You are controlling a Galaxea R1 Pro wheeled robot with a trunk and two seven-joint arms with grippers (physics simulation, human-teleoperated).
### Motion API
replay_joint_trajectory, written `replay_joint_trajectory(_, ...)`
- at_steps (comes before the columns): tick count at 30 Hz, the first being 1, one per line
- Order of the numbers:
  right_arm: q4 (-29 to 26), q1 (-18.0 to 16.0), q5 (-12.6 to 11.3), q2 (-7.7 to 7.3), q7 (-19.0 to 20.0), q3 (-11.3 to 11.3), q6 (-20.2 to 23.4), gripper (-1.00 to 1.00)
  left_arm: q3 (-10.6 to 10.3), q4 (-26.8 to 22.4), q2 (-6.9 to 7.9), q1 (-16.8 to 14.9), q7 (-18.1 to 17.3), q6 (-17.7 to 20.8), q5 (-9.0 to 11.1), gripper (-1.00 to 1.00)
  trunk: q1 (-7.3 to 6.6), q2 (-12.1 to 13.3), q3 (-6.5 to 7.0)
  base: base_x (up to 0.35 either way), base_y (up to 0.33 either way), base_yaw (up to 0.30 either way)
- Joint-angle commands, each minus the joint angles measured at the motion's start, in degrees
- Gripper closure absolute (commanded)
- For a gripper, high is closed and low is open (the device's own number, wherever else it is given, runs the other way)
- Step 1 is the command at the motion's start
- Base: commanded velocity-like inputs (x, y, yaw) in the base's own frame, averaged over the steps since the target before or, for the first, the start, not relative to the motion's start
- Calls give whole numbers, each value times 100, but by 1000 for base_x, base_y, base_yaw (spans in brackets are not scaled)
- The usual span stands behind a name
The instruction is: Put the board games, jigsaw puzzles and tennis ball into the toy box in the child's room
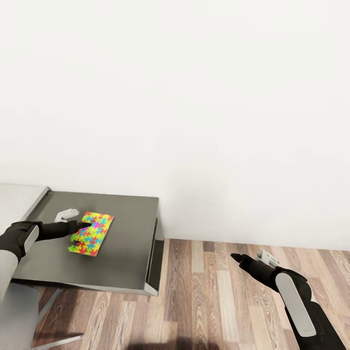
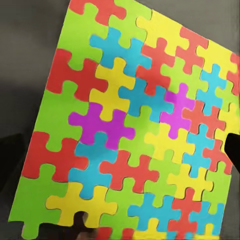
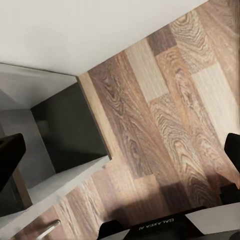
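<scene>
Currently the jigsaw puzzles lie flat on the dark worktop, with the left gripper at their 9 o'clock edge, fingers spread. Being thin, they could slide off instead of lifting. The right gripper hangs spread over the floor.

Plain white wall; wood-plank floor; dark-grey table corner section against wall, even light.

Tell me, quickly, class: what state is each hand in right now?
Left hand: at the jigsaw puzzles on the table; open or closed cannot be told.
Right hand: open, holding nothing, over the floor.
</scene>
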Motion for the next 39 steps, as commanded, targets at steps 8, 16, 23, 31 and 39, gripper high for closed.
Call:
replay_joint_trajectory(8,-6,-4,-60,3,-52,0,17,-100,45,-4,-4,-5,-40,44,-35,-100,2,-10,-9,-73,-71,0)
replay_joint_trajectory(16,-12,-4,-60,5,-52,8,18,-100,45,-4,-4,-5,-40,53,-27,-100,2,-10,-9,-14,-17,0)
replay_joint_trajectory(23,-15,-4,-60,0,-52,9,17,-100,45,-4,-4,-5,-33,68,-21,-100,2,-10,-9,0,-11,0)
replay_joint_trajectory(31,-15,-4,-60,5,-51,9,17,-100,45,-4,-4,-5,-38,71,-25,-100,2,-10,-6,0,-140,-13)
replay_joint_trajectory(39,-10,-4,-60,3,-52,9,17,-100,45,-4,-4,-7,-40,71,-18,-100,2,-10,36,0,-12,-175)
